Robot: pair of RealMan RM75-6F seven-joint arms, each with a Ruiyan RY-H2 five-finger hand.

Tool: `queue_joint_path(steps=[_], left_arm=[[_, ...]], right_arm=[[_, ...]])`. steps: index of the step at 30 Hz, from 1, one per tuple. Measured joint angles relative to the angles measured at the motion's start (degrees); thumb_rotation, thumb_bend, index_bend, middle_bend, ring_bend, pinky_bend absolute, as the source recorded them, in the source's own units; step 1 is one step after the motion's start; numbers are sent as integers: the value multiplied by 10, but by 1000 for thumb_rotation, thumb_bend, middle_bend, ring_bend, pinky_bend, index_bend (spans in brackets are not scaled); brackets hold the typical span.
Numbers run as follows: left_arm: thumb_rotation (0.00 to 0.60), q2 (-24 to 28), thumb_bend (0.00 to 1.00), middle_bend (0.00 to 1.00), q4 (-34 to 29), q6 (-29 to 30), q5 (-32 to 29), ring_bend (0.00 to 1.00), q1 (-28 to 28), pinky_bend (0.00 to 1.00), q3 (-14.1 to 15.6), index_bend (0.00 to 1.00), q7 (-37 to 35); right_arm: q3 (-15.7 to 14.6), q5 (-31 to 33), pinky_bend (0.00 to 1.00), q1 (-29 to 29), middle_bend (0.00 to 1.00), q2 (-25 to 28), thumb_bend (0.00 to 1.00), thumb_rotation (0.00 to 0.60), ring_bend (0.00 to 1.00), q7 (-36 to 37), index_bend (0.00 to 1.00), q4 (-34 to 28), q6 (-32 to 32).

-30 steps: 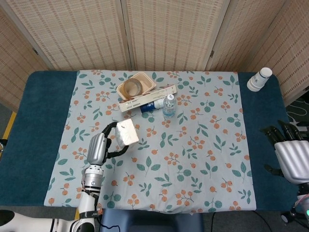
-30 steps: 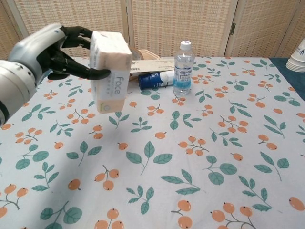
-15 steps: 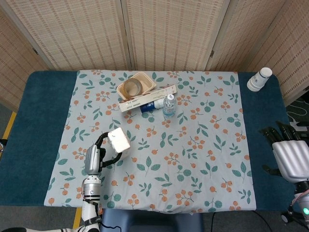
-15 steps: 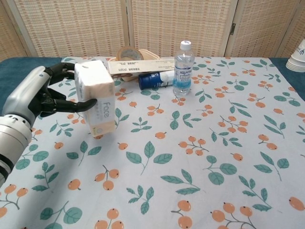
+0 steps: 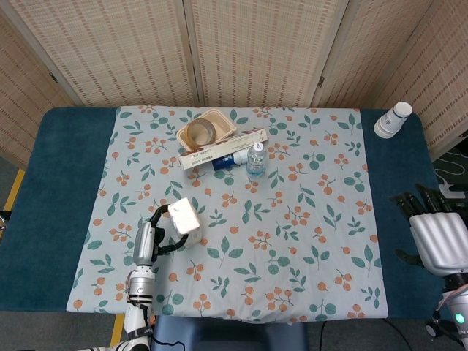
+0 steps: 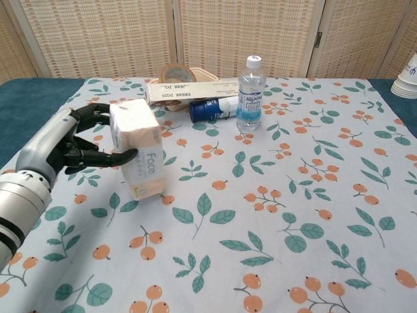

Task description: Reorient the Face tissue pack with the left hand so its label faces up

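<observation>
One table (image 5: 66, 219) carries one floral cloth (image 5: 307, 241). One Face tissue pack (image 6: 138, 149) is upright above the cloth, left of centre, label sideways, gripped by the left hand (image 6: 73, 145). The right hand (image 5: 439, 235), fingers spread and holding nothing, shows only in the head view, by the table's right edge. One water bottle (image 6: 250, 93) stands toward the far edge.

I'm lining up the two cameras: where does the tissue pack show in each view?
Head view: tissue pack lower left of centre, held by the left hand.
Chest view: left of centre, "Face" label sideways, gripped by the left hand.
Shared landmark: the upright water bottle beyond the pack, near the table's far edge.
</observation>
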Motion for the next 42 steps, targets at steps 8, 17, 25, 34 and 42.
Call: queue_joint_path(steps=[8, 17, 25, 34, 42], left_arm=[[600, 16, 249, 409, -2, -45, 53, 1000, 0, 1000, 21, 331, -86], [600, 18, 249, 409, 31, -71, 76, 1000, -1, 1000, 21, 331, -119], [600, 4, 236, 407, 75, -78, 96, 1000, -3, 1000, 21, 324, -149], [600, -3, 206, 391, 106, -88, 95, 1000, 8, 1000, 23, 310, -185], [600, 1, 177, 329, 95, -86, 106, 1000, 12, 1000, 23, 225, -191]], right_arm=[[0, 12, 93, 4, 170, -13, 71, 600, 9, -22, 194, 0, 6], [-2, 20, 93, 9, 170, -18, 71, 600, 9, -29, 193, 0, 3], [-3, 35, 93, 16, 170, -22, 72, 600, 9, -37, 193, 0, -2], [-3, 40, 93, 21, 171, -26, 72, 600, 9, -40, 193, 0, -5], [-4, 37, 93, 22, 172, -24, 72, 600, 15, -32, 210, 0, -6]])
